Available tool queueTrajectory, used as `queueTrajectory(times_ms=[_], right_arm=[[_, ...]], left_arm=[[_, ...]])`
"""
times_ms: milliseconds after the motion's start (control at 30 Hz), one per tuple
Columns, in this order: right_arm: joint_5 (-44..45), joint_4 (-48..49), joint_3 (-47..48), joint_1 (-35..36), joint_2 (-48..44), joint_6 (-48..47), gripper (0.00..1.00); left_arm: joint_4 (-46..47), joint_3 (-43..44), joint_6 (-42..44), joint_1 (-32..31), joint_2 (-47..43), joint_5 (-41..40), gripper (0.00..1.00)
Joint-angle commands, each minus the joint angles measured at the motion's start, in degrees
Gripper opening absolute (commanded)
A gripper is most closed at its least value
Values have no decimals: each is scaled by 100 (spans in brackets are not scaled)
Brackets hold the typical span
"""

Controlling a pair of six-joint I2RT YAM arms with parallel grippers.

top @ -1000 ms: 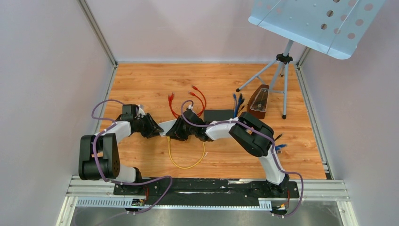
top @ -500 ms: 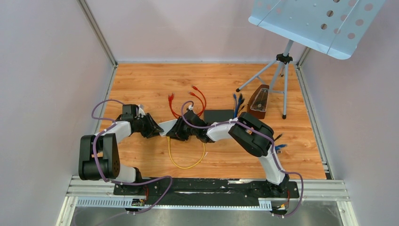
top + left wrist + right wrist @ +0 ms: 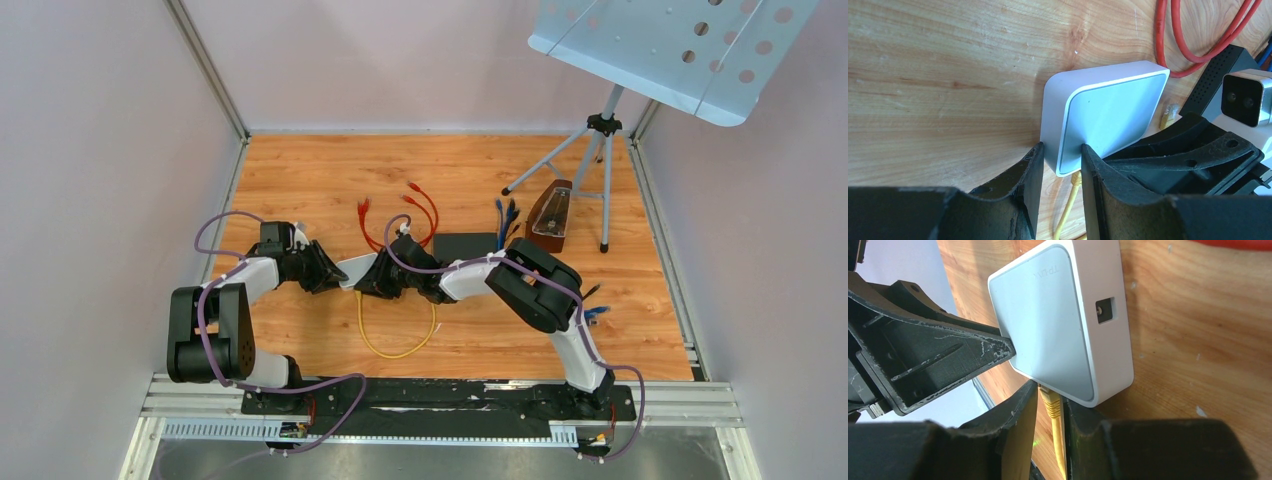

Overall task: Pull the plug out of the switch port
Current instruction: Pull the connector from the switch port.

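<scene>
A small white switch (image 3: pixel 353 270) lies on the wooden table, seen up close in the left wrist view (image 3: pixel 1108 115) and the right wrist view (image 3: pixel 1048 320). My left gripper (image 3: pixel 335 272) (image 3: pixel 1062 146) is shut on the switch's near corner, one finger on each flat face. A yellow plug (image 3: pixel 1051 402) (image 3: pixel 1076 179) sits in the port on the switch's edge, and its yellow cable (image 3: pixel 395 350) loops toward the near side. My right gripper (image 3: pixel 373 280) (image 3: pixel 1050 390) comes from the opposite side, its fingers closed against the plug right at the port.
A black box (image 3: pixel 465 245) lies just behind the right wrist. Red cables (image 3: pixel 420 205) and blue cables (image 3: pixel 507 215) lie behind it. A brown wedge-shaped object (image 3: pixel 550 215) and a music stand's tripod (image 3: pixel 600 130) stand at the back right.
The right gripper's fingers have narrowed onto the yellow plug. Both arms and the switch stay where they were.
</scene>
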Motion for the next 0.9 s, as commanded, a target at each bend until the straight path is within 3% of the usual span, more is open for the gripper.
queueTrajectory(times_ms=[0,133,200,300,533,767,867], right_arm=[[115,-10,2,2,26,-80,26],[169,-385,161,-6,16,8,28],[162,-799,390,-7,70,56,34],[93,-1275,625,-7,180,84,32],[106,-1204,509,-25,101,77,24],[-75,-693,282,-32,105,108,32],[-81,-581,231,-41,95,83,30]], left_arm=[[-170,-93,22,-3,-95,7,40],[-181,-97,20,-3,-120,2,40],[-173,-102,23,-3,-131,11,40],[-171,-111,27,-3,-125,13,40],[-170,-161,12,-3,-185,4,40],[-177,-146,8,-3,-203,7,40],[-186,-146,3,-3,-217,-1,40]])
